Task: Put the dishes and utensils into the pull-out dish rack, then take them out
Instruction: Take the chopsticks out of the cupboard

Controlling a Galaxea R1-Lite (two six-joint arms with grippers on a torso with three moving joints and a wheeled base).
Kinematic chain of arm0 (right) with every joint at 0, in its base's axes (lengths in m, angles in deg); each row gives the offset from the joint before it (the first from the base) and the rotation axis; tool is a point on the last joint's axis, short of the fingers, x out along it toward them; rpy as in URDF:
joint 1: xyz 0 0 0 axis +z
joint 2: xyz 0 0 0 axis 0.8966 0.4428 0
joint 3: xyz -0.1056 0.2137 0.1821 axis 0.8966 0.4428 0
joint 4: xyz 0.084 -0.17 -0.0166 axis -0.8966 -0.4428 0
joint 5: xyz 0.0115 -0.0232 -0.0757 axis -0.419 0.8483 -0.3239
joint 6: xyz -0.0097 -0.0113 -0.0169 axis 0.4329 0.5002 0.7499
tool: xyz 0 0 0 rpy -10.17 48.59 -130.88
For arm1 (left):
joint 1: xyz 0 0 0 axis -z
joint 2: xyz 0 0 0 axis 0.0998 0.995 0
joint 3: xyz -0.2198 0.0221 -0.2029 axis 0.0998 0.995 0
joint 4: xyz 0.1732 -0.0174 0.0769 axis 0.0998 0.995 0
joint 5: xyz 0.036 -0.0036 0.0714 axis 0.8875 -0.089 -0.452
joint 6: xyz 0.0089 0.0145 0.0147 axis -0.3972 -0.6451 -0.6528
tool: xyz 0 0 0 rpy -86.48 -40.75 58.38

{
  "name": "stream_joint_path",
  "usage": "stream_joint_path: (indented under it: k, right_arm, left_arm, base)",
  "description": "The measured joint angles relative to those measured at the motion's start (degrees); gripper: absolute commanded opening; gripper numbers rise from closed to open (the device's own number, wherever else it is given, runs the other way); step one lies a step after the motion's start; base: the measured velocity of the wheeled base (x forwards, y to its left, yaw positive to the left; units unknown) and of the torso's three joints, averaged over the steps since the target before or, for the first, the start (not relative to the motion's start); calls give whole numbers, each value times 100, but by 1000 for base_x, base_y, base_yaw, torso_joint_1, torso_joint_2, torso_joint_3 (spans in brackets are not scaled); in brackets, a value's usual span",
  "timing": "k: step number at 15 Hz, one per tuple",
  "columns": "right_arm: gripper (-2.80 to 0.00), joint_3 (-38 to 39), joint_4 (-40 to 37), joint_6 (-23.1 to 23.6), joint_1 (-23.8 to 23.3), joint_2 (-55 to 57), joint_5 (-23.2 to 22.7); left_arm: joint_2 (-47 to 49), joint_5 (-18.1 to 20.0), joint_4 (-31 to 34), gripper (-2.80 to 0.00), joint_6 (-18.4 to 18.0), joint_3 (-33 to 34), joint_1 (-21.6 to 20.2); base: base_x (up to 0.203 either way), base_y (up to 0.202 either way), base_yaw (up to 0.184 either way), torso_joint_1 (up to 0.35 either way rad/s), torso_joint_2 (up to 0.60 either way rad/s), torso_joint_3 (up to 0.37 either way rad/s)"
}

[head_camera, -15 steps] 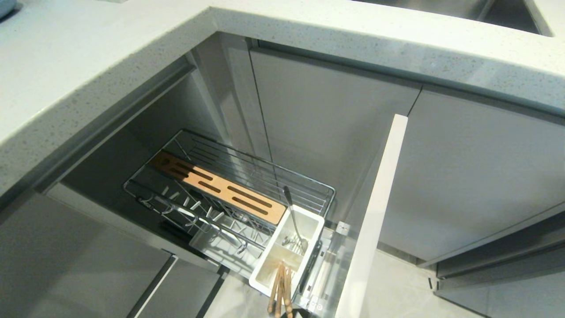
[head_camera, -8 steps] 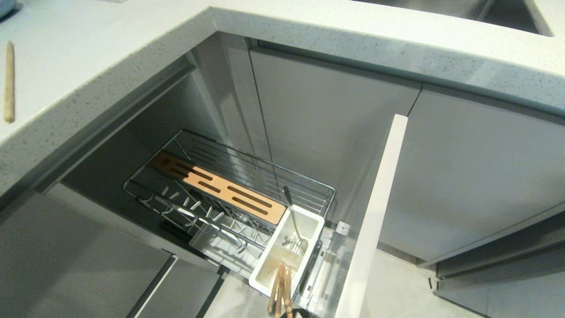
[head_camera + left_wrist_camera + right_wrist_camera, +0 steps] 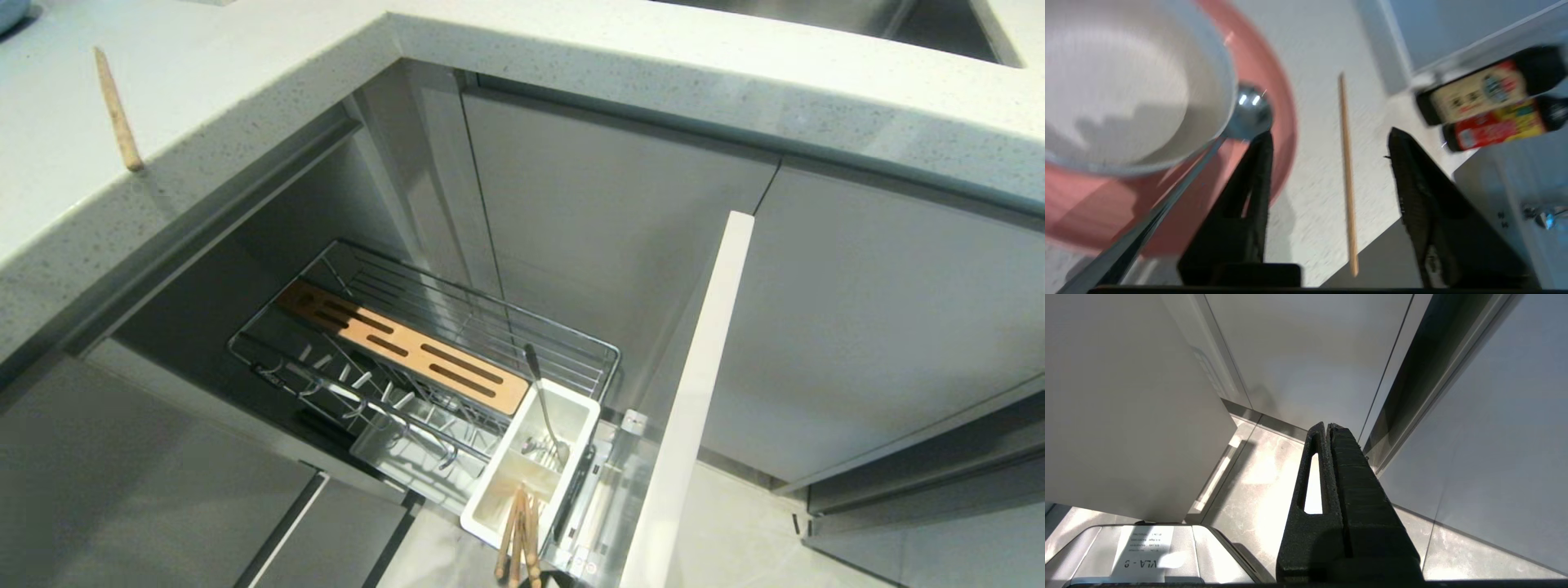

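Note:
On the countertop a single light wooden chopstick (image 3: 118, 110) lies with one end at the edge. In the left wrist view that chopstick (image 3: 1346, 171) runs between the spread fingers of my left gripper (image 3: 1329, 132), which is open and holds nothing. Beside it a cream-white bowl (image 3: 1122, 85) sits on the pink plate (image 3: 1278, 102), with a shiny metal spoon (image 3: 1249, 114) leaning on the plate. Below, the pull-out dish rack (image 3: 571, 339) stands pulled out. Its white tub (image 3: 581, 412) holds another spoon (image 3: 543, 404) and chopsticks (image 3: 518, 531). My right gripper (image 3: 1327, 425) is shut and parked low by the cabinets.
The rack's pale cabinet front (image 3: 694, 392) juts out to the right of the basket, and a slotted wooden strip (image 3: 408, 347) crosses it. Two dark sauce bottles (image 3: 1490, 87) stand at the back of the counter. The sink's corner (image 3: 939, 24) shows at the far right.
A chopstick has come into the head view on the countertop at the far left, then slid right and turned, its end now at the counter's edge. The rack is unchanged.

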Motion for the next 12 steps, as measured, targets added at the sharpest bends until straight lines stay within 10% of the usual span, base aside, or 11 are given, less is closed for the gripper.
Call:
stream_joint_path:
  k: [6,12]
  right_arm:
    - [-280,0,0,0,0,0,-1]
    - [-280,0,0,0,0,0,-1]
  left_arm:
    - [-52,-1445,-629,-280,-13,-1140,834]
    - [229,-3081,-1091,-280,-739,-1880,3750]
  base:
    - [0,0,0,0,0,0]
    - [0,0,0,0,0,0]
